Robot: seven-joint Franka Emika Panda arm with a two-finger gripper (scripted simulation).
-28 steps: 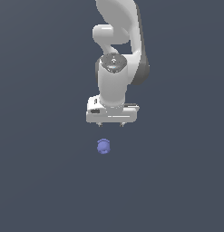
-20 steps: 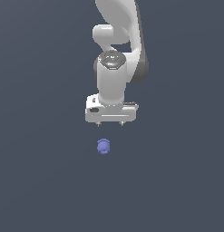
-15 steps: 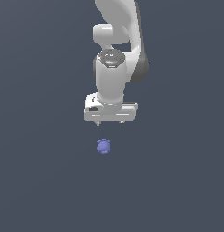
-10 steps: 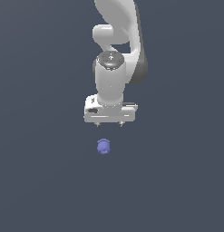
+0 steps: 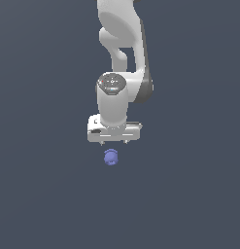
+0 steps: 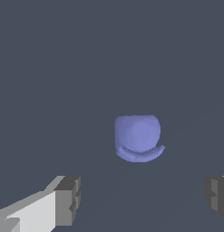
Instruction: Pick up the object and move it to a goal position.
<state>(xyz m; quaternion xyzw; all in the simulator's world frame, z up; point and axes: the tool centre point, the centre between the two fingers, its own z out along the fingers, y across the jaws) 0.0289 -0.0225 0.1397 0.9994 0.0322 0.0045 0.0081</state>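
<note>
The object (image 5: 111,157) lies just below the gripper (image 5: 114,141), slightly ahead of its wide-open, empty jaws, roundish with no long axis.

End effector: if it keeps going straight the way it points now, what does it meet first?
Probably the blob: the wrist view shows it ahead of the open end effector, between the fingers' lines. Depth is unclear, so contact isn't certain.

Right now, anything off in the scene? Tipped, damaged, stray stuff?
Nothing stands out. The blue-violet object sits intact on the plain dark surface, apart from everything. The gripper hangs above it with jaws spread wide; in the wrist view the object shows beyond the two fingertips, untouched. No other items visible.
</note>
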